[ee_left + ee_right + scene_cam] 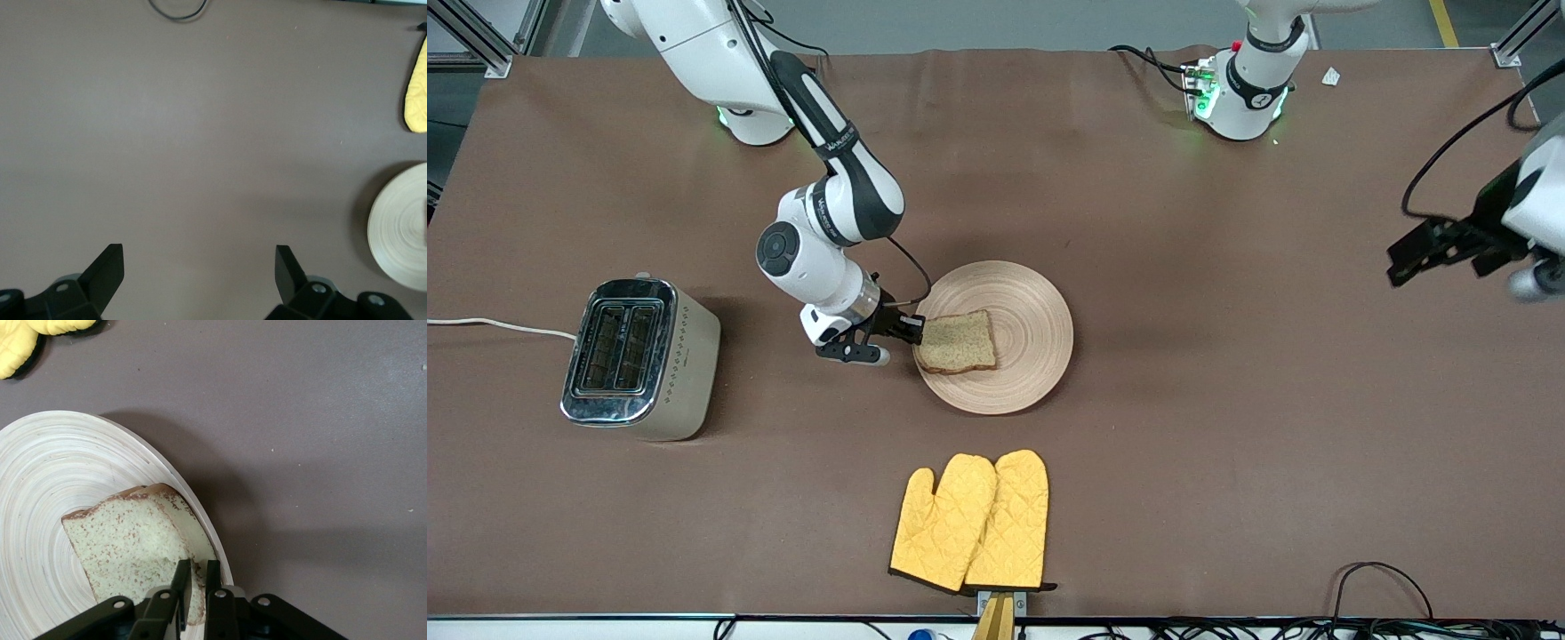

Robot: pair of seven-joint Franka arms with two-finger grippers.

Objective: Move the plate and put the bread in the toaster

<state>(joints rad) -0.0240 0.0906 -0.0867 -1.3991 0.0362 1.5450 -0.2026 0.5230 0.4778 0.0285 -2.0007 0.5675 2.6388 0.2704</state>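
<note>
The bread (959, 342) lies on the wooden plate (1040, 356) at the middle of the table, toward the plate's rim on the right arm's side. My right gripper (914, 333) is low at that rim, nearly shut at the slice's edge. The right wrist view shows the two fingers slightly apart at the crust of the bread (127, 547) just above the plate (47, 487), with the right gripper (197, 570) nearly closed. The toaster (640, 356) stands toward the right arm's end, slots up. My left gripper (1396, 267) waits open above the bare table at the left arm's end, its own view showing the left gripper (200, 257) with nothing between the fingers.
A pair of yellow oven mitts (974, 520) lies nearer to the front camera than the plate, close to the table's front edge. The toaster's white cord (498, 326) runs off the right arm's end of the table. The plate's rim (400, 227) shows in the left wrist view.
</note>
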